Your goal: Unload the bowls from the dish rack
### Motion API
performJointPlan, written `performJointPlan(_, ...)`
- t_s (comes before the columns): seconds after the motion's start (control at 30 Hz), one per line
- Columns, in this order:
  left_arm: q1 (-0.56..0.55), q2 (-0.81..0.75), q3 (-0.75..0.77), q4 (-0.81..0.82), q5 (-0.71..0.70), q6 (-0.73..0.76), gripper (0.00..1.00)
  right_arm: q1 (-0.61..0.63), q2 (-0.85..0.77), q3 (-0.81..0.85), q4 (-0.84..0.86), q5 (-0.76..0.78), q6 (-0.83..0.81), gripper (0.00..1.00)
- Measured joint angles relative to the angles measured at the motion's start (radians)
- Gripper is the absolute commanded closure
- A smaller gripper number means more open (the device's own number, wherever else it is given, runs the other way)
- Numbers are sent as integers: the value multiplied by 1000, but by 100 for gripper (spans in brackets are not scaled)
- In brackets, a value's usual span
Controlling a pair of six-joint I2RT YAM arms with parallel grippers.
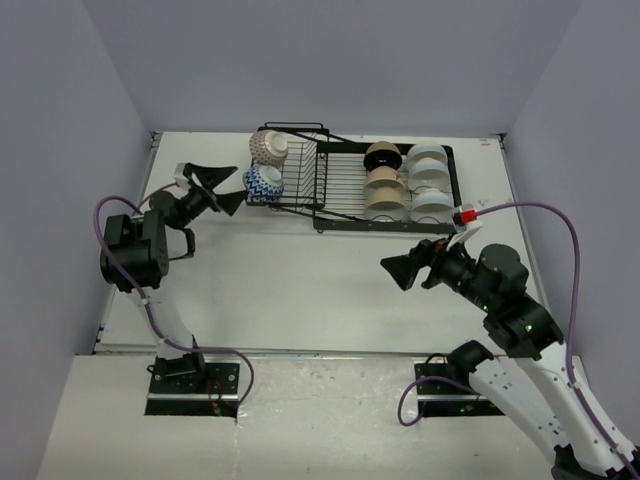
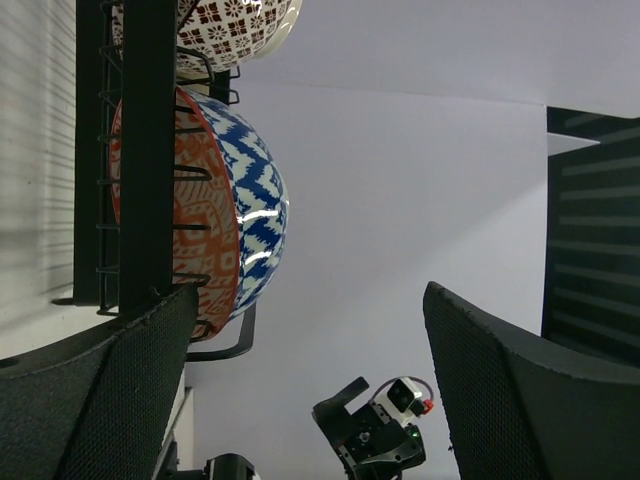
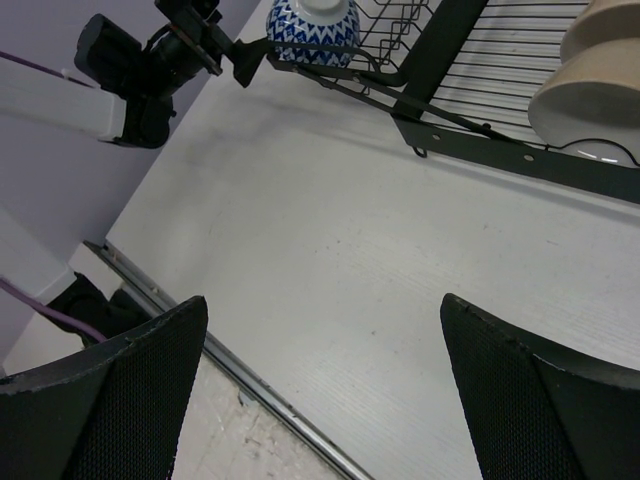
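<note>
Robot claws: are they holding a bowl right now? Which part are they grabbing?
Nothing is held. The left gripper is open close to the blue bowl in the dish rack, not gripping it; the right gripper is open over the table.

My right gripper [image 3: 322, 305] hangs over bare white surface [image 3: 330, 220], its two black fingers [image 3: 110, 400] spread wide with nothing between them. On the far side, the black wire dish rack [image 3: 470, 125] runs across the surface. A blue net-patterned bowl [image 3: 310, 25] sits at its left end, and two beige bowls [image 3: 590, 85] stand in it to the right, partly cut off. The left gripper [image 3: 228, 48] is just left of the blue bowl; I cannot tell whether they touch. A metal strip [image 3: 200, 330] edges the near-left side of the surface.
</note>
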Motion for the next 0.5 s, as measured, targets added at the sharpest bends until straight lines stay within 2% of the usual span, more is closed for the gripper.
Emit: performJointPlan(0.5,-33,-129,39,-25,5,200,5,0,0,8,-10,-14,-11,1)
